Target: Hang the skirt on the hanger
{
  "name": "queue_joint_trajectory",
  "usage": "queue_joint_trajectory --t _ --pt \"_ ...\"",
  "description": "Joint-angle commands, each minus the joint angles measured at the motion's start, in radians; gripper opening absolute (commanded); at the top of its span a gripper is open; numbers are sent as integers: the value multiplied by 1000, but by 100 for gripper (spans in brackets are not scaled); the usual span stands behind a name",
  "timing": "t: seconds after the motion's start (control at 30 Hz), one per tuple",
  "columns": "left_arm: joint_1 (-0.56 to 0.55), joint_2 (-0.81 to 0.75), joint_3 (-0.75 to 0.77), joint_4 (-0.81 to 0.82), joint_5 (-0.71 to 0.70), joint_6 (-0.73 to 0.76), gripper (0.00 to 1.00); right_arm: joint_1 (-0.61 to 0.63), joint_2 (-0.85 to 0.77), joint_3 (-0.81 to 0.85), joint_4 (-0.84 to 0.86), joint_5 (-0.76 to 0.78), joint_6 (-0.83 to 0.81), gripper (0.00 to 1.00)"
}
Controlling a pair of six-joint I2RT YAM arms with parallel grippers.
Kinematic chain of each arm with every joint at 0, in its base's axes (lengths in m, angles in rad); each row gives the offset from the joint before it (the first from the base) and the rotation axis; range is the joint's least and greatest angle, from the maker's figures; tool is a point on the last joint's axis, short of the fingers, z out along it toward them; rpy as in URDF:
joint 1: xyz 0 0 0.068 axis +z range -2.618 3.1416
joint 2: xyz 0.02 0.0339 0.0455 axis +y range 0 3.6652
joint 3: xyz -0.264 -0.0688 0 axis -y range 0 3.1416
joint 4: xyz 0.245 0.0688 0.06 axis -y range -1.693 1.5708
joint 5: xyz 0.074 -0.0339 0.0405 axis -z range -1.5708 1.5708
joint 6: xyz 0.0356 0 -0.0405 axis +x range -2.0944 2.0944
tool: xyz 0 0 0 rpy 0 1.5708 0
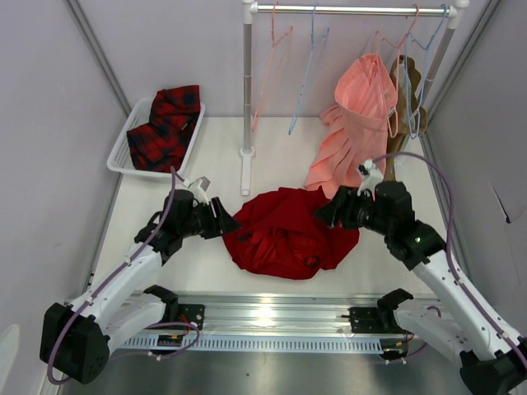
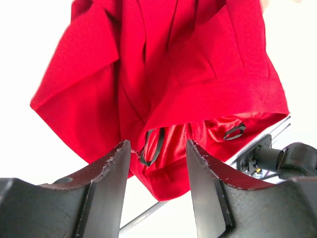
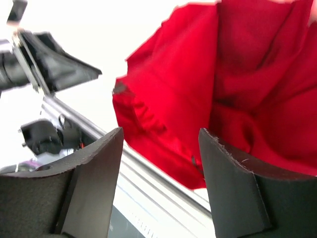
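Note:
The deep-red skirt [image 1: 284, 234] lies crumpled on the table between my two arms. It also fills the left wrist view [image 2: 163, 74] and the right wrist view [image 3: 208, 89]. My left gripper [image 1: 224, 220] is open and empty at the skirt's left edge, with the fabric just past its fingertips [image 2: 158, 148]. My right gripper [image 1: 325, 214] is open and empty at the skirt's upper right edge [image 3: 161, 139]. The light-blue wire hanger [image 1: 309, 74] hangs from the rail at the back, far from both grippers.
A white basket [image 1: 123, 136] with a red-and-black plaid garment [image 1: 165, 127] stands at the back left. The rack pole [image 1: 247, 90] stands behind the skirt. A salmon-pink pleated skirt [image 1: 354, 123] hangs at the back right, with pink hangers [image 1: 272, 74] beside it. A metal rail [image 1: 263, 317] runs along the near edge.

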Motion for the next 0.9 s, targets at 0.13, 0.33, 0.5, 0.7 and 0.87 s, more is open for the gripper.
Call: queue_joint_trajectory --t 0.13,0.33,0.5,0.7,0.87 --pt "-20 -37 86 -53 -45 50 54 2 347 522 -37 190 -78 68" --pt "-37 -55 92 -60 -48 40 54 -35 643 911 20 266 -144 72" --pt "-46 -75 106 -78 -54 46 54 -60 772 1032 159 320 -195 74" --pt "-46 -86 119 -101 -67 58 54 -72 932 1218 187 335 -224 77" --pt "-46 -98 118 -107 -70 61 54 -70 1098 1411 123 357 -238 78"
